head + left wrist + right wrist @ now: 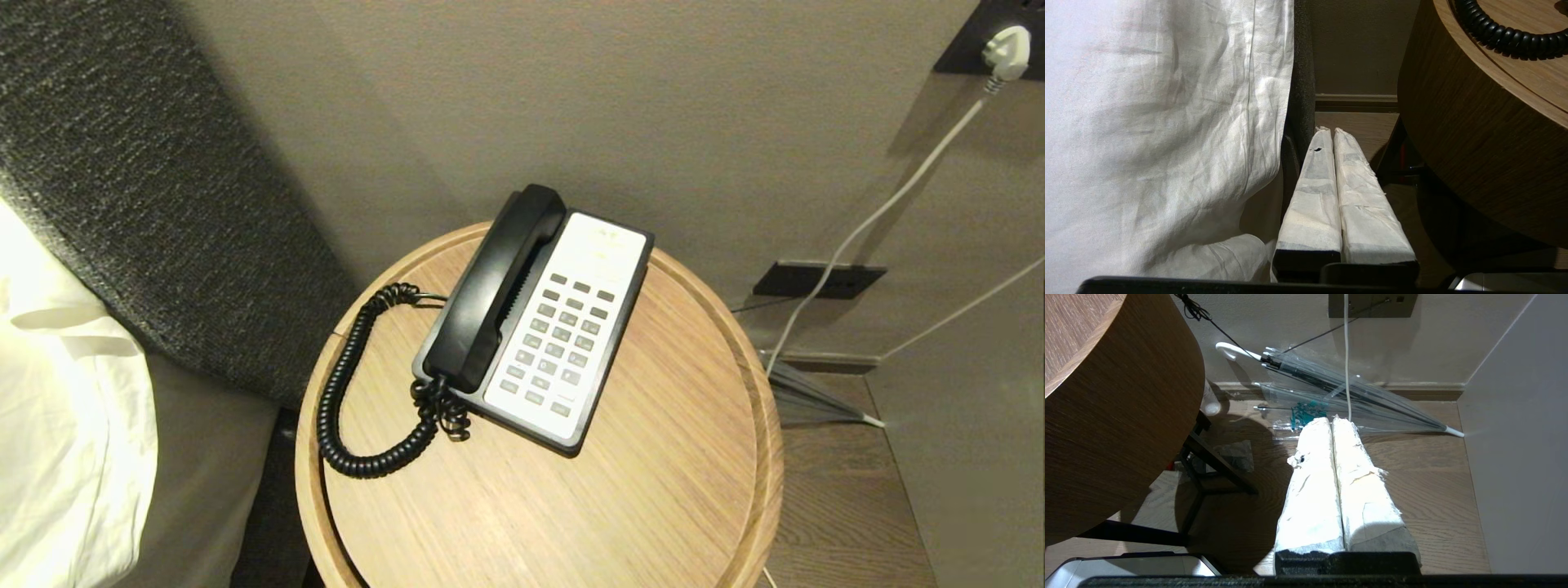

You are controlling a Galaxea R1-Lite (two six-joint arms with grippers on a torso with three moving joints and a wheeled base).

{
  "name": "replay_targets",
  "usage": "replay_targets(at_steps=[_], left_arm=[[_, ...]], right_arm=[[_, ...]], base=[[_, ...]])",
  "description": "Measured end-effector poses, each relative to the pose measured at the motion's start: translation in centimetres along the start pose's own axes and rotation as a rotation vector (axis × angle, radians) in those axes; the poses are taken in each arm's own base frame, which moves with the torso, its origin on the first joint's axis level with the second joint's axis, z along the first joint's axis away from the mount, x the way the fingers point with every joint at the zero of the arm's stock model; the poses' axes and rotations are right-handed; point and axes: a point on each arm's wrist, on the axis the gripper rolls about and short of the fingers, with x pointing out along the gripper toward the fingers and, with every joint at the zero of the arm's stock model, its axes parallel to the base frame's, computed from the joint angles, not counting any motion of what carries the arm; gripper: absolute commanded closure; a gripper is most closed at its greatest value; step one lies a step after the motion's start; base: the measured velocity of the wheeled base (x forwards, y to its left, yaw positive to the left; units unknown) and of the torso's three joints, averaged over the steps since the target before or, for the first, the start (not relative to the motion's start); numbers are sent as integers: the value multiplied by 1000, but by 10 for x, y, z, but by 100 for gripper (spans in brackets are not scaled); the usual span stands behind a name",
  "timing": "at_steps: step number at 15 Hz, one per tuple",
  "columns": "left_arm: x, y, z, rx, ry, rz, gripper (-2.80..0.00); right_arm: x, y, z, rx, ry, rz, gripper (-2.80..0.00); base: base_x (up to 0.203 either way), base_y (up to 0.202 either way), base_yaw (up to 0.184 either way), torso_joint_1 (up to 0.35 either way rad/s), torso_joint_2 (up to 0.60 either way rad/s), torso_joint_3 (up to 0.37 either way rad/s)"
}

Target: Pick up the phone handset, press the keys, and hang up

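Observation:
The black phone handset lies in its cradle on the left side of the phone base, on a round wooden table. Its black coiled cord loops over the tabletop to the left; part of the cord shows in the left wrist view. The grey keys sit in the white faceplate. Neither arm appears in the head view. My left gripper hangs shut and empty below the table's left side, beside the bed linen. My right gripper hangs shut and empty over the floor right of the table.
A bed with white linen and a dark padded headboard stands left of the table. A clear folded umbrella lies on the wooden floor by the wall. A white cable runs from a wall socket.

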Motion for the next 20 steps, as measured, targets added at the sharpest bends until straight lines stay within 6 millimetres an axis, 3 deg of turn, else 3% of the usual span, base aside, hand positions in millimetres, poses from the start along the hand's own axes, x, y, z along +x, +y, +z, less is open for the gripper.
replay_targets(at_steps=[20], left_arm=[[0,0,0,0,0,0,0]], right_arm=[[0,0,0,0,1,0,0]], base=[[0,0,0,0,0,0]])
